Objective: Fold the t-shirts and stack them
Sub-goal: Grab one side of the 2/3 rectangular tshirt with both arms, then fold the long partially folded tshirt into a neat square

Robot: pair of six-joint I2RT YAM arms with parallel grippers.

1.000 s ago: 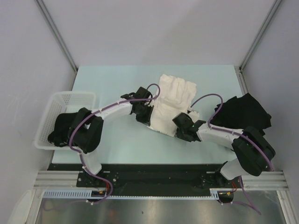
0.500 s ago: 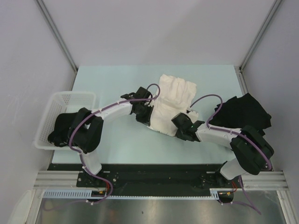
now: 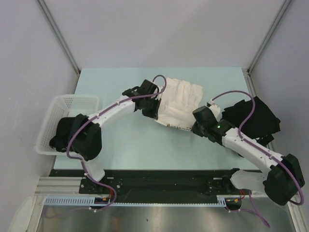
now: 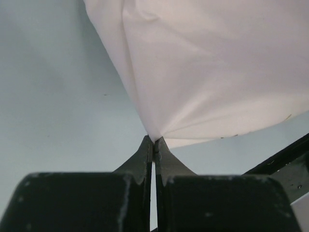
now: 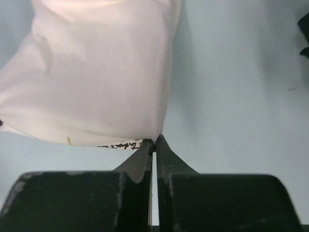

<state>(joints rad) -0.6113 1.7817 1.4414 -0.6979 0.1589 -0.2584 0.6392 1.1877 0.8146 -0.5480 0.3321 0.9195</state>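
A cream-white t-shirt (image 3: 181,99) lies partly folded in the middle of the table, with a strip of print along its near edge. My left gripper (image 3: 155,102) is shut on its left corner, and the cloth (image 4: 207,72) fans out from the fingertips in the left wrist view. My right gripper (image 3: 205,115) is shut on its right corner, and the shirt (image 5: 96,82) hangs taut from it in the right wrist view. A black t-shirt (image 3: 253,118) lies crumpled at the right edge. Another black t-shirt (image 3: 60,133) sits in the basket.
A white mesh basket (image 3: 72,104) stands at the table's left edge. The pale green table (image 3: 130,140) shows bare in front of the cream-white shirt. Grey walls enclose the back and both sides.
Both grippers have moved toward the back of the table with the cream-white shirt's near edge, folding it over. The right arm has stretched out and swung right.
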